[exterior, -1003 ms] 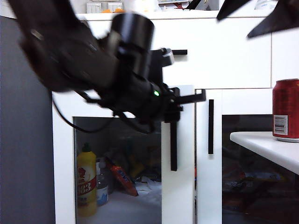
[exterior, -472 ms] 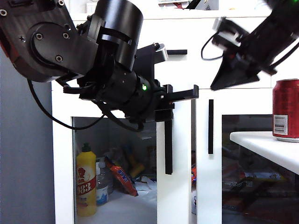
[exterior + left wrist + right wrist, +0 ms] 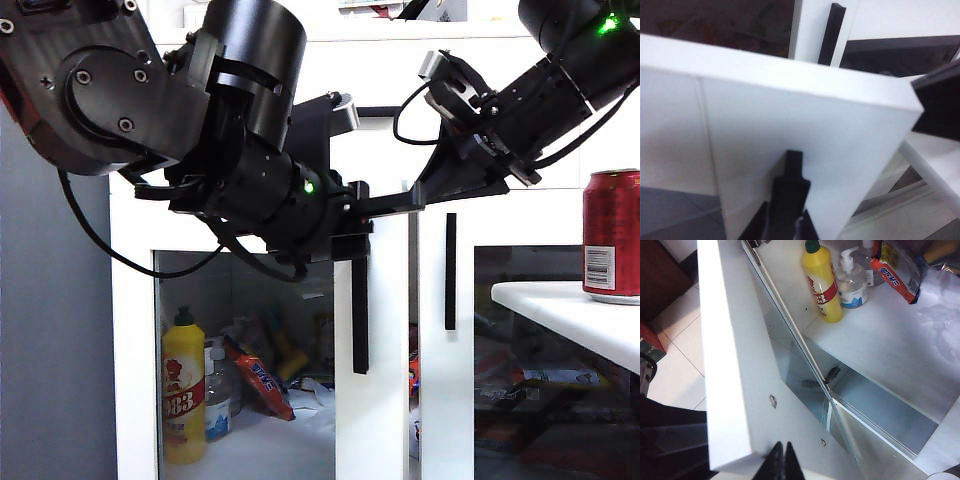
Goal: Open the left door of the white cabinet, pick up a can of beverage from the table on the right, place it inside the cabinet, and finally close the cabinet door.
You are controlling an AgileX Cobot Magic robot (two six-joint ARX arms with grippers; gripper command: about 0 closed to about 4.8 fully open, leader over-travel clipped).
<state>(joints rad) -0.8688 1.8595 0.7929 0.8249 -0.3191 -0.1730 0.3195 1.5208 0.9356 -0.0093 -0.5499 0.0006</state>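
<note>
The white cabinet (image 3: pixel 500 110) has its left door (image 3: pixel 375 400) swung partly out. My left gripper (image 3: pixel 375 212) is shut on the top of the door's black bar handle (image 3: pixel 360 320). In the left wrist view the handle (image 3: pixel 790 185) runs between the fingers of the left gripper (image 3: pixel 785 227), in front of the door's white face (image 3: pixel 790 115). My right gripper (image 3: pixel 432 185) is shut and empty. Its tips (image 3: pixel 781 457) lie against the inner side of the door (image 3: pixel 735 365) near its top corner. The red can of beverage (image 3: pixel 612 235) stands on the table (image 3: pixel 560 310) at the right.
Inside the cabinet on its shelf (image 3: pixel 880 340) stand a yellow bottle (image 3: pixel 822 282), a clear pump bottle (image 3: pixel 852 285) and an orange snack bag (image 3: pixel 897 270). The right door is shut, and its handle (image 3: pixel 451 270) sits just right of the open door's edge.
The right arm swung down from the top right to the door's top corner and its jaws shut. The left door came slightly further out early on, then held still.
</note>
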